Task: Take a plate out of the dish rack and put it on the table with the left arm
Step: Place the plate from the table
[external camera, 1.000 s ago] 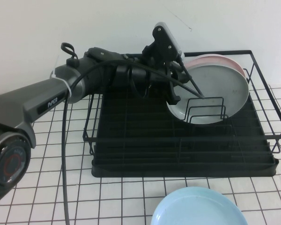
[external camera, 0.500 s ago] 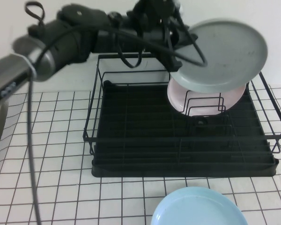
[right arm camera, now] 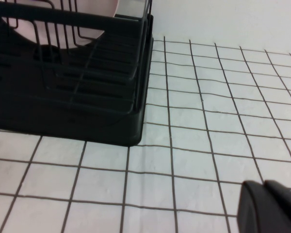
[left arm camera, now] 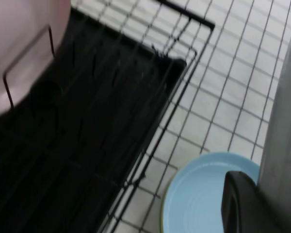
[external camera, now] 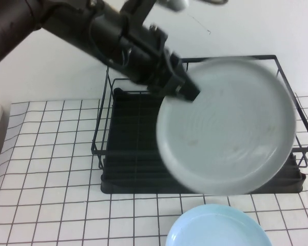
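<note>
Plate (external camera: pixel 228 128) higher, left gripper (external camera: pixel 187 89) clamped.

Table (external camera: pixel 51 169): dish rack (external camera: pixel 123 169), blue plate (external camera: pixel 218 228).

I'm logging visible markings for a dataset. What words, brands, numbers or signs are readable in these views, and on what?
None can be read.
The left gripper, jaws shut on the plate above the dish rack, shows no lettering.
The right gripper, low over the table, shows none.
The light blue plate: plain.
</note>
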You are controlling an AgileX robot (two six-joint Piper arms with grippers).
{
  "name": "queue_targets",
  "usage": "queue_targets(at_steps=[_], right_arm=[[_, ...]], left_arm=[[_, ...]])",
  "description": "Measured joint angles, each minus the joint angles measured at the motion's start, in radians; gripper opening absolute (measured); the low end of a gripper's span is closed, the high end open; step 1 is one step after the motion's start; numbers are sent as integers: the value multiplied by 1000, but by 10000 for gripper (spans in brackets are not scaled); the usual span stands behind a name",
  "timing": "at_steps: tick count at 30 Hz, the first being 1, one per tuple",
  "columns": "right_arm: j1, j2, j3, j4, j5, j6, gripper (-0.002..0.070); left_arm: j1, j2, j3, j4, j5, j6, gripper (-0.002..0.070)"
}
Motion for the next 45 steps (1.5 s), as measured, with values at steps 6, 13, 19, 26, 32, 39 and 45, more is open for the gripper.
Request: queue_targets(at_steps=[6, 13, 19, 26, 32, 39, 45], right_arm=[[0, 0, 0, 0, 0, 0, -1], [0, 0, 0, 0, 0, 0, -1], [0, 0, 0, 0, 0, 0, -1], [0, 0, 0, 0, 0, 0, -1], [0, 0, 0, 0, 0, 0, -1], [0, 0, 0, 0, 0, 0, -1], [0, 0, 0, 0, 0, 0, -1]], left_arm=[[-17, -7, 40, 97, 86, -186, 81], [-117, -11, 228, 87, 84, -230, 81], [-157, 7, 347, 28, 32, -234, 81], [-159, 98, 362, 5, -5, -261, 81], [-159, 172, 363, 32, -5, -281, 81], [-159, 196, 363, 53, -5, -287, 81], [-159, 224, 363, 58, -18, -290, 81]])
